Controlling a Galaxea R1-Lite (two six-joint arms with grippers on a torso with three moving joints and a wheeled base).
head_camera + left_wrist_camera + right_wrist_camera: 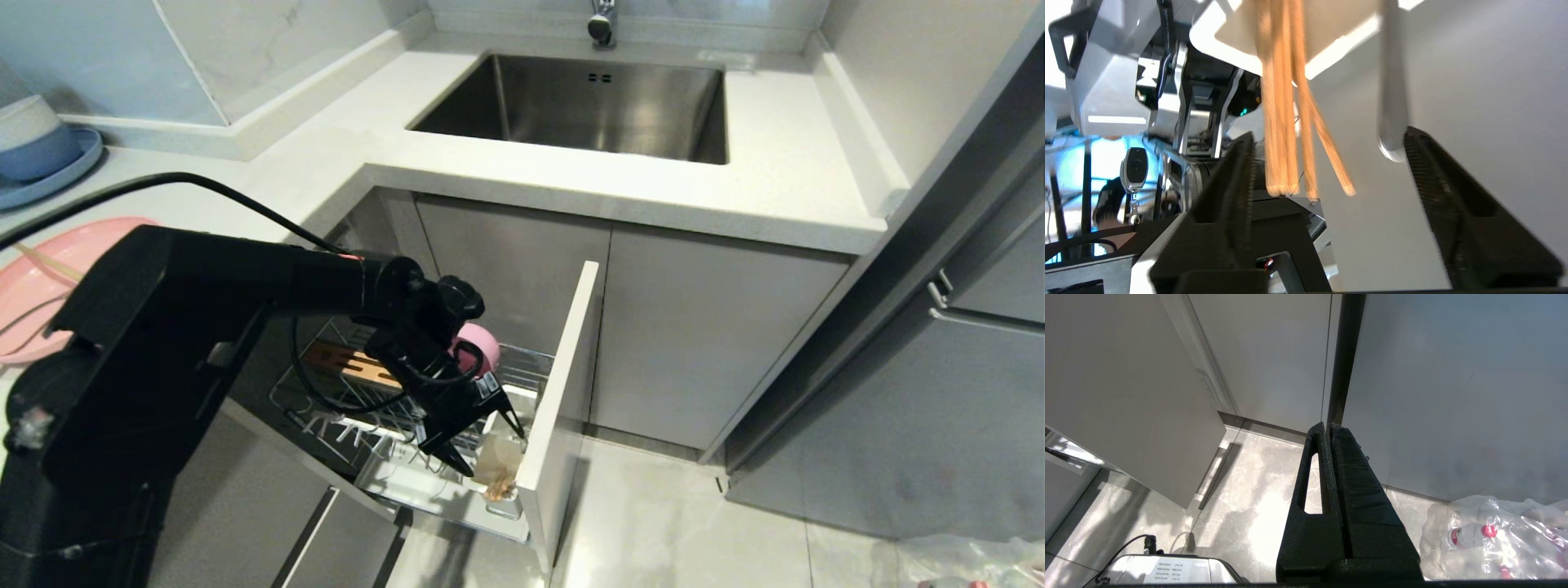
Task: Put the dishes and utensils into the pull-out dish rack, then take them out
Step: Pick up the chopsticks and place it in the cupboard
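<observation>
1. Now my left arm reaches down into the chrome wire pull-out dish rack (522, 363); my left gripper (494, 445) gapes wide.
2. Thin wooden chopsticks (1286, 122) stand in its white plastic utensil cup (500, 465), between my fingers.
3. My right gripper (1327, 457) hangs closed above the floor.

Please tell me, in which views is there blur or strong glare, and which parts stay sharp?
Left wrist view: the chopsticks and the fork are smeared by blur, with bright overexposed patches behind the robot's body; the open left gripper looks sharper. Right wrist view: sharp, sun patches on the floor. Head view: mostly sharp, soft glare on the countertop.
</observation>
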